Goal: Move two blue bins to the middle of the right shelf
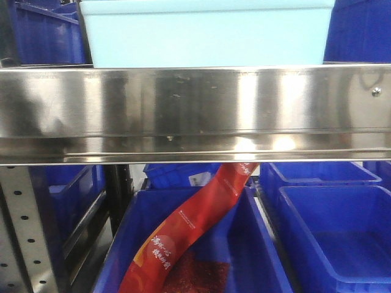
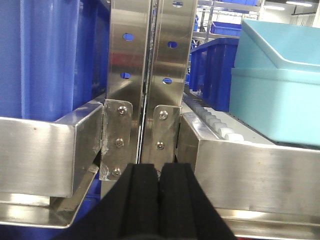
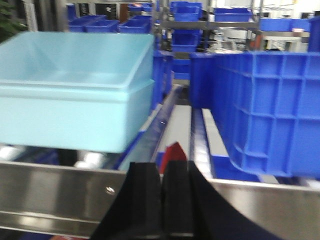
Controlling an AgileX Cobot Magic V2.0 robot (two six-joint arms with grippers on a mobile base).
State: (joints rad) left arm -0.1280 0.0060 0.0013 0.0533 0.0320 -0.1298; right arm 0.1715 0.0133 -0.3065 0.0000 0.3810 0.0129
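Two pale blue bins sit nested one inside the other on the roller shelf: the outer one (image 3: 70,115) and the inner one (image 3: 75,55). In the front view the pale stack (image 1: 208,33) stands just behind the steel shelf rail (image 1: 195,110). In the left wrist view the stack (image 2: 280,100) is at the right. My left gripper (image 2: 159,172) is shut and empty, facing the steel uprights (image 2: 150,75) left of the stack. My right gripper (image 3: 161,170) is shut and empty, just before the rail, to the right of the stack.
Dark blue bins flank the pale stack: one at the right (image 3: 270,110) and one at the left (image 2: 50,55). On the lower level more dark blue bins (image 1: 342,232) stand, and a red packet (image 1: 183,232) lies in one. White rollers (image 2: 215,122) line the shelf.
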